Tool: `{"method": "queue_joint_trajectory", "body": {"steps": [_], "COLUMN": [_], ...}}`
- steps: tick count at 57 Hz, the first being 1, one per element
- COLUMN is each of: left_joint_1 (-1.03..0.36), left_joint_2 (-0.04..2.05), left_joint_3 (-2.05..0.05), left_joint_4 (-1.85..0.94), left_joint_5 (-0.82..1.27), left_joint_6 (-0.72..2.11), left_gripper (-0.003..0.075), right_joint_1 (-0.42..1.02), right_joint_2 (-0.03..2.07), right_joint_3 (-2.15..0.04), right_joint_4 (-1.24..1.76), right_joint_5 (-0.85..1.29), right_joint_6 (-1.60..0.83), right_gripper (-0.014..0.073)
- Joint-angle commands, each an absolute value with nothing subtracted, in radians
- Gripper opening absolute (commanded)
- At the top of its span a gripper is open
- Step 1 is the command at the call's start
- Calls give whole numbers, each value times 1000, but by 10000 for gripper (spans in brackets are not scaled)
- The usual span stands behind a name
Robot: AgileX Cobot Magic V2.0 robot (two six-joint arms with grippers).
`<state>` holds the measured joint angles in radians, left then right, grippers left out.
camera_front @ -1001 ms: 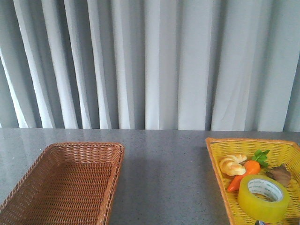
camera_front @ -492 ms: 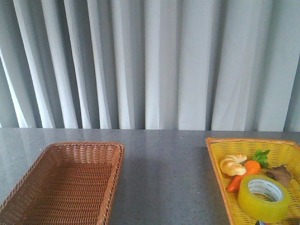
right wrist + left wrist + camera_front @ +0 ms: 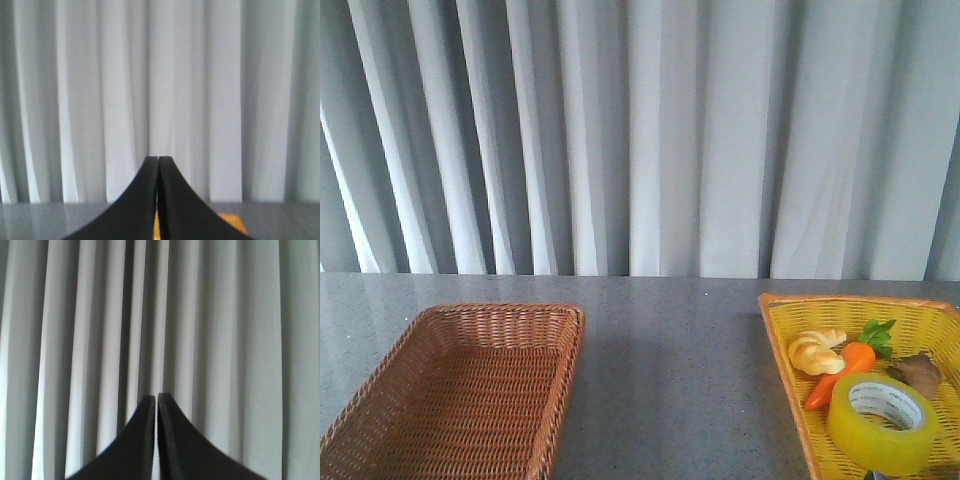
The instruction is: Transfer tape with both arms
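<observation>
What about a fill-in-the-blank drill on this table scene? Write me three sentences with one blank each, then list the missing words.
1. The wide roll of translucent yellow packing tape lies in the ______ woven basket on the right.
2. The brown wicker basket on the left holds ______.
3. The orange toy carrot lies between the tape roll and the pale twisted ______ roll.

Missing words: yellow; nothing; bread
</observation>
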<state>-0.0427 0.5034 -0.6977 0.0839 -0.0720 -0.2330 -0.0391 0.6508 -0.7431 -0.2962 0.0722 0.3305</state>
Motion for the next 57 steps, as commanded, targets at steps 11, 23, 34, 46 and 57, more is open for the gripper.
{"method": "queue_joint_trajectory", "body": {"steps": [11, 23, 34, 46, 57], "left_joint_1": [-63, -63, -63, -63, -63], "left_joint_2": [941, 1105, 1170, 1211, 1235], "left_joint_3": [-1203, -1268, -1268, -1269, -1271], "left_joint_4": [45, 46, 40, 12, 12], "left_joint_5": [392, 471, 461, 429, 421], "left_joint_6": [-216, -216, -218, -214, -214], "left_gripper": [-6, -6, -3, 66, 282], "right_joint_1": [-41, -41, -41, -41, -41], "right_joint_2": [975, 1071, 1126, 1185, 1193], "right_joint_3": [-1135, -1134, -1134, -1134, -1134], "right_joint_4": [-312, -298, -305, -278, -254], "right_joint_5": [428, 361, 409, 445, 460], "right_joint_6": [345, 356, 289, 174, 165], "right_gripper": [-7, -7, -4, 59, 258]}}
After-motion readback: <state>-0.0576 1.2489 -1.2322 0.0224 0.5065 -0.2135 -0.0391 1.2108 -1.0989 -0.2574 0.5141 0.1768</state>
